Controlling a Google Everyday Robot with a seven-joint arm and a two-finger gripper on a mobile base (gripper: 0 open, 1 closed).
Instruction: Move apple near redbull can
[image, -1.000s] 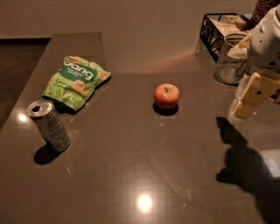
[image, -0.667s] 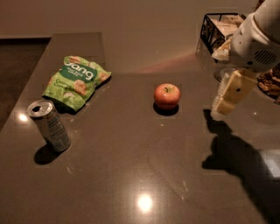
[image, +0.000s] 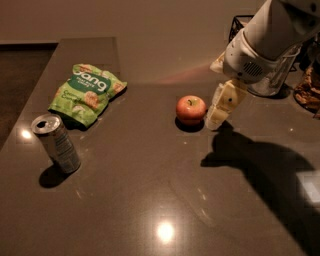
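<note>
Landmark: the apple (image: 190, 108), upright on the dark table (image: 150, 200), stem up, yellowish patch toward the camera. Just right of the apple, low over the tabletop: the gripper (image: 218, 111), cream-coloured, tilted, tip down and nearest the apple. Touching the apple or a sliver apart: cannot tell. How wide the gripper stands: fully open. Above and right of the apple, the white arm (image: 270, 35), reaching in from the top right corner, its shadow spread over the table to the apple's lower right. Far left of the apple and nearer the camera: the redbull can (image: 56, 143), upright, pull-tab top showing, close to the table's left edge. Left of the apple and a little farther back: a green snack bag (image: 88, 93), lying flat, well apart from the apple, near the can but not touching it. Between the apple and the can, a broad bare stretch of tabletop; the same in front of the apple toward the near edge. Behind the apple, bare surface back toward the wall. Far right and behind the apple, a black wire basket (image: 239, 22), partly hidden by the arm
</note>
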